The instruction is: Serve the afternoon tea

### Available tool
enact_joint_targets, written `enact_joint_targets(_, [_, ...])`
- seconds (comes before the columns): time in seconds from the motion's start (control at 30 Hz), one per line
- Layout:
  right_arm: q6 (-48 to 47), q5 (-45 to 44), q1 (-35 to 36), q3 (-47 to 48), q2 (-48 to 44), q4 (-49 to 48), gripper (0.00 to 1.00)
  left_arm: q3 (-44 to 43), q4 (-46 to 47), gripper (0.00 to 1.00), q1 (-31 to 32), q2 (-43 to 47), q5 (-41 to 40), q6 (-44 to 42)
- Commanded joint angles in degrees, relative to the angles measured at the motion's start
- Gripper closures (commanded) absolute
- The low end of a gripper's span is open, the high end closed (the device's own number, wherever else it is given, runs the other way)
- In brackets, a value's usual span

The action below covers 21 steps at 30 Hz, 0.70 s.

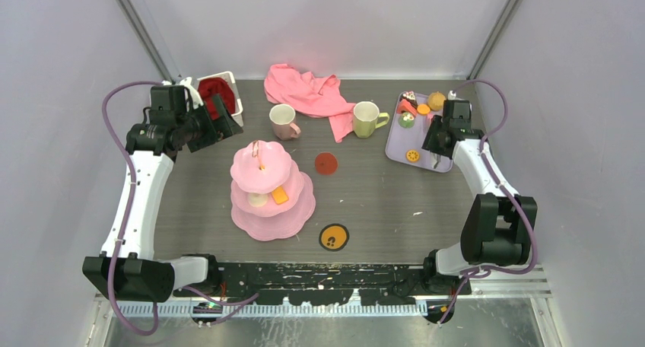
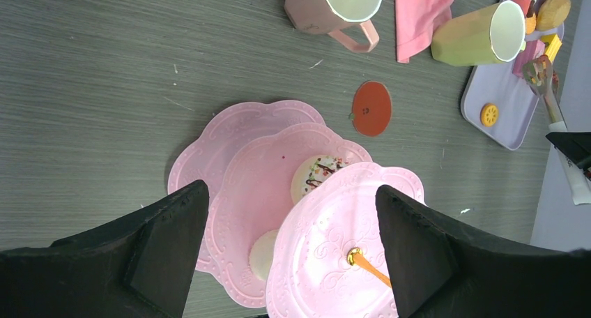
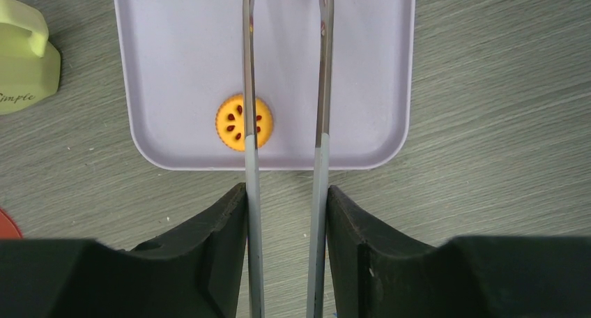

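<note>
The pink three-tier cake stand stands left of centre and holds a white sprinkled pastry, a cream one and an orange one. My left gripper is open and empty, beside the stand, at its back left. The pale pink mug and the yellow-green mug stand behind it. My right gripper holds metal tongs, whose tips reach over the lilac tray. A yellow jam biscuit lies under the left tong arm. Several more pastries sit at the tray's far end.
A pink cloth lies at the back, beside the mugs. A white basket with red cloth stands at the back left, next to the left wrist. A red coaster and a yellow coaster lie right of the stand.
</note>
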<state>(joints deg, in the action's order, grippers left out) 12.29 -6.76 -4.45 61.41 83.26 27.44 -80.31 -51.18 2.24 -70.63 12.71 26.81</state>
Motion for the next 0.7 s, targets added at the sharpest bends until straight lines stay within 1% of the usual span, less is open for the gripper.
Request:
enact_joint_targets(0.0, [-0.7,-0.4,0.3,2.4,-0.9,-2.9,0.53,-1.2,2.1,0.11,-0.2,0.7,1.2,0.0])
enact_joint_targets(0.3, [-1.7,0.5,0.3,4.5,3.3,-3.6,0.53,-1.0,1.7,0.11,-0.2,1.2,0.5,-0.5])
enact_joint_targets(0.4, [-1.6,0.8,0.4,4.6,4.2,-4.3,0.55,-0.8,1.8,0.11,-0.2,1.2,0.5,-0.5])
enact_joint_targets(0.47, [-1.4,0.8,0.6,4.3,4.3,-4.6,0.60,-0.7,1.9,0.11,-0.2,1.2,0.5,-0.6])
enact_joint_targets(0.67, [-0.8,-0.1,1.0,2.8,1.3,-4.7,0.80,-0.7,1.8,0.11,-0.2,1.3,0.7,-0.6])
